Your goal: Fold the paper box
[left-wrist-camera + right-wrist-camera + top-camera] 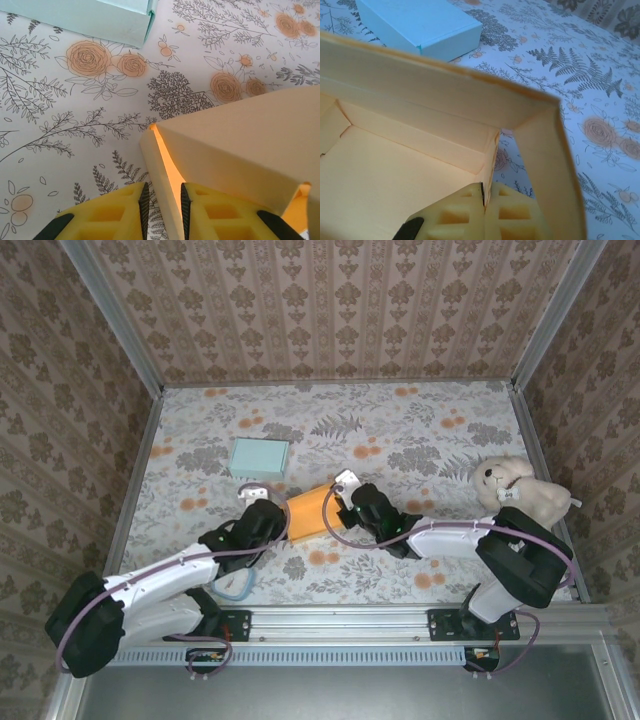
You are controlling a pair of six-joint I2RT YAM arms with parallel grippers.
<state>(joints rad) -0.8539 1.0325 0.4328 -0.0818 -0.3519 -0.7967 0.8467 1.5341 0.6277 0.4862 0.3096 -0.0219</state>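
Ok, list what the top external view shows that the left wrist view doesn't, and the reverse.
Top external, not left wrist: the teddy bear on the right, and the left arm and right arm meeting at the paper box. Left wrist, not top external: the left fingers up close, part open around a flap of the paper box, with a lit slit along its fold. Both: the orange paper box, the pale blue box and the floral tablecloth.

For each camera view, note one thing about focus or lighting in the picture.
Top external: evenly lit and sharp across the orange box and tablecloth. Left wrist: tablecloth print crisp; a bright orange glow shows in the box's open seam. Right wrist: the box's near rim is blurred, the teal box behind clearer.
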